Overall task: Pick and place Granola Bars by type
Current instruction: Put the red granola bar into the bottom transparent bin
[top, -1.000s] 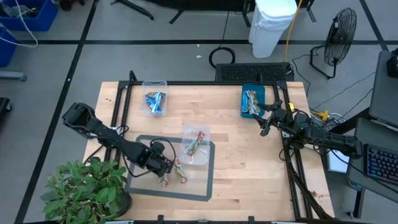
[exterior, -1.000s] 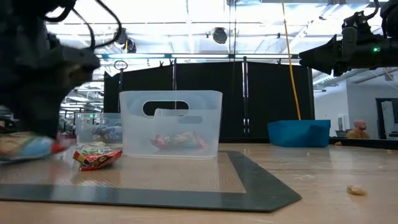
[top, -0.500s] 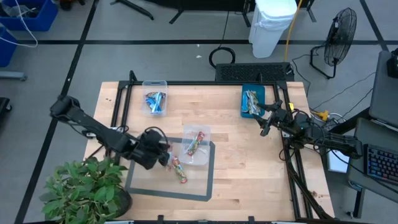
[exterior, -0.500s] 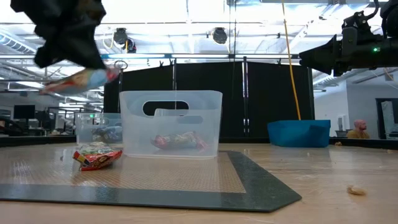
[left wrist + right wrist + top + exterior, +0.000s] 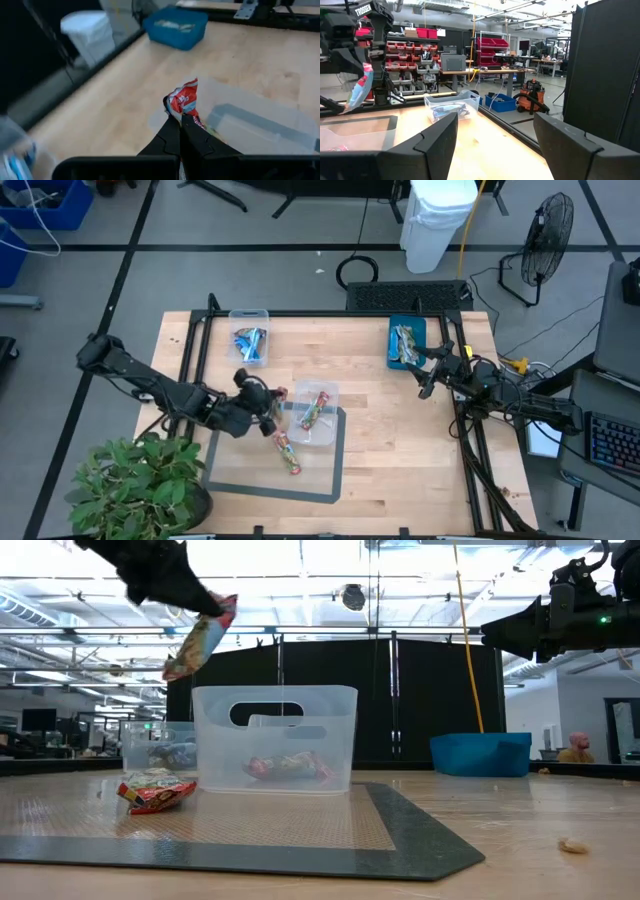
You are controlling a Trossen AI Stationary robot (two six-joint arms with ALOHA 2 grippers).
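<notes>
My left gripper (image 5: pixel 271 404) hangs above the grey mat (image 5: pixel 235 480), just left of a clear tub (image 5: pixel 318 418), and is shut on a red-green-and-blue granola bar (image 5: pixel 199 637). That tub holds one red-and-green bar (image 5: pixel 313 410). Another red-and-green bar (image 5: pixel 288 453) lies flat on the mat. A second clear tub (image 5: pixel 249 340) at the far side holds blue bars. A teal tray (image 5: pixel 405 340) at the far right holds tan bars. My right gripper (image 5: pixel 428 376) stands open beside the tray, with nothing between its fingers. My left gripper pinches one end of the bar's wrapper (image 5: pixel 176 111) between its two fingertips (image 5: pixel 172 131). The fingers slant down from the table's left. The bar is lifted clear and hangs tilted below them, its free end (image 5: pixel 176 668) lowest, level with the tub's rim.
A potted plant (image 5: pixel 135 485) crowds the near left corner. A black frame rail (image 5: pixel 195 360) runs along the table's left side. Bare wood lies between the middle tub and the teal tray. A small crumb (image 5: pixel 572 845) lies on the wood on the right of the low view.
My left gripper has risen from the mat with the bar and moved toward the far edge and right, toward the middle tub, rolling as it went. The bar is now lifted clear, higher than the tub's rim. The other bar has stayed on the mat.
</notes>
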